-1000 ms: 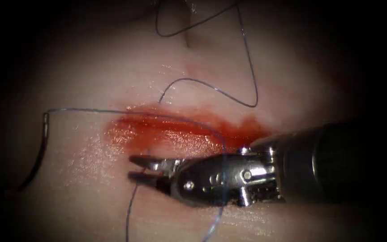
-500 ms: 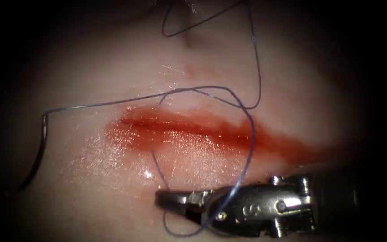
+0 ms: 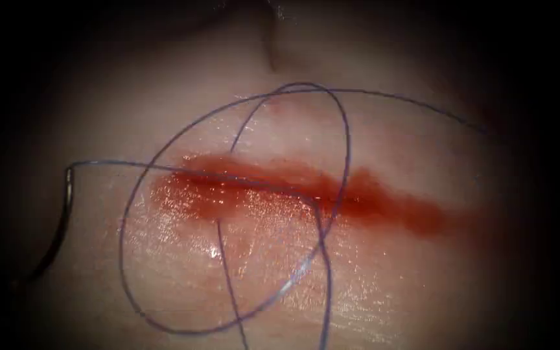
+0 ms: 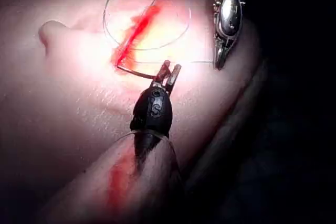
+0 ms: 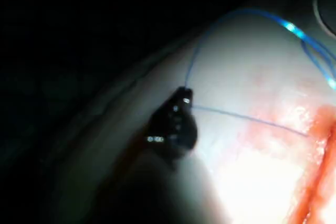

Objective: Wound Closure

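Note:
The curved needle is held by its far end above the tissue, left of the cut and not in it. Its thread runs right from the needle's upper end and makes one wide loop across the cut. In the left wrist view my left tool stands with its jaws on one end of the needle, holding it. My right tool is shut on the thread, off the tissue's near edge. It also appears as a shiny tool with thread around it.
Red fluid wets the cut and the tissue just below it. A fold runs in the tissue at the back. Thread strands trail off toward the near edge.
My right tool has drawn back down and to the right, out of the endoscope view, taking thread with it. The thread has swung into a wide loop over the cut. The needle has stayed put.

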